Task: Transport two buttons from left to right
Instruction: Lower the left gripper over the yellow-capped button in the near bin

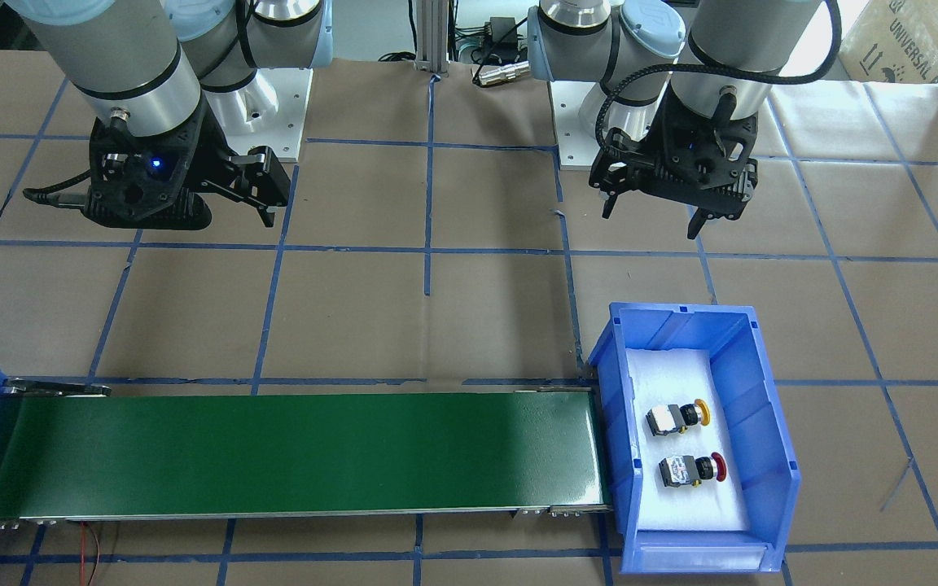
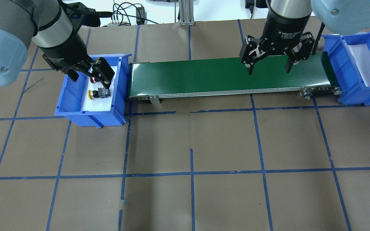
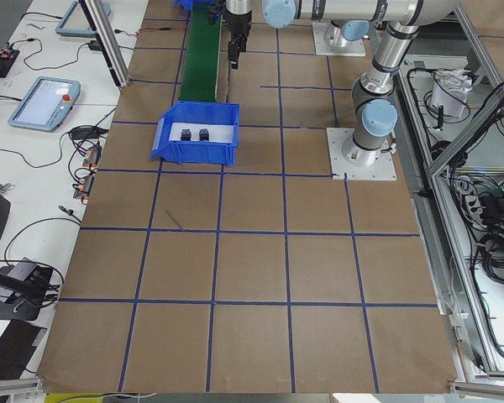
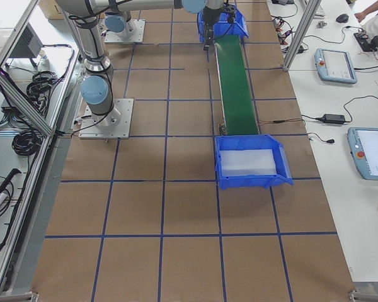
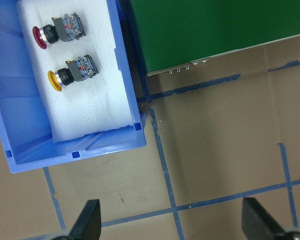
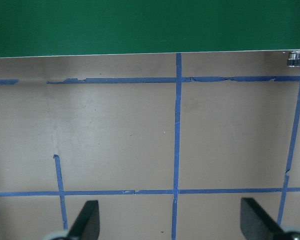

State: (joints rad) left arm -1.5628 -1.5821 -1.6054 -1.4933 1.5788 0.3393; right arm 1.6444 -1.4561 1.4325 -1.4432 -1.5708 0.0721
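Observation:
Two buttons lie side by side on white foam in the left blue bin (image 1: 772, 407): a yellow button (image 1: 681, 417) and a red button (image 1: 693, 470). The left wrist view shows the red button (image 5: 57, 31) and the yellow button (image 5: 72, 71) at its top left. In the overhead view the yellow button (image 2: 99, 93) is plain and the red button (image 2: 92, 79) is partly hidden by the gripper. My left gripper (image 1: 650, 224) is open and empty, high above the table on the robot's side of the bin. My right gripper (image 2: 269, 71) is open and empty, up on the robot's side of the green conveyor belt (image 2: 204, 75).
The belt (image 1: 290, 452) runs between the left bin and a second blue bin (image 2: 348, 80) with white foam at its right end. The table is brown paper with a blue tape grid (image 1: 428, 244). Both arm bases stand at the table's back edge.

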